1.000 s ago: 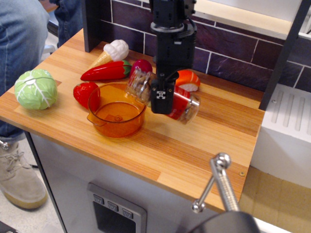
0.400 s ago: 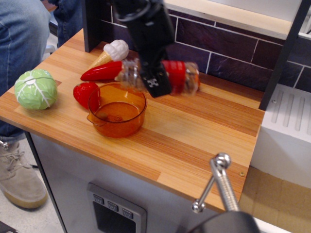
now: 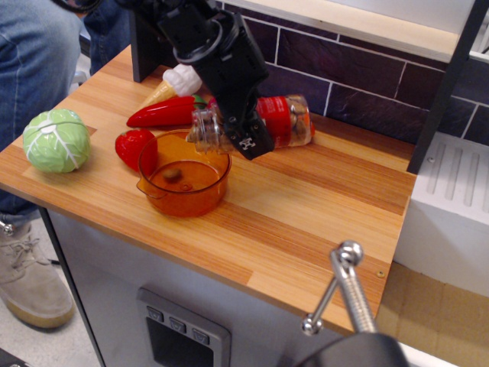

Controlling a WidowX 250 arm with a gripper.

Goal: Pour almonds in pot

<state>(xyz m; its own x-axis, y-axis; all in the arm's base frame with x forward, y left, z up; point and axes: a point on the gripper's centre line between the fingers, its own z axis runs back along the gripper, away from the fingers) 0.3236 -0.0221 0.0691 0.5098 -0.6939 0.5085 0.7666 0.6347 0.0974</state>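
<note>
Gripper (image 3: 246, 138) is clamping the clear almond jar (image 3: 263, 122) sideways, mouth tilting down over the orange pot's (image 3: 183, 191) rear rim, a few almonds (image 3: 173, 174) lying inside the pot on the wooden counter (image 3: 306, 214).

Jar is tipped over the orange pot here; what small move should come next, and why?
Probably tip the jar a little further, mouth down. The gripper holds it about level, its mouth over the pot's rim. Few almonds lie inside the pot, while many remain near the jar's raised end.
</note>
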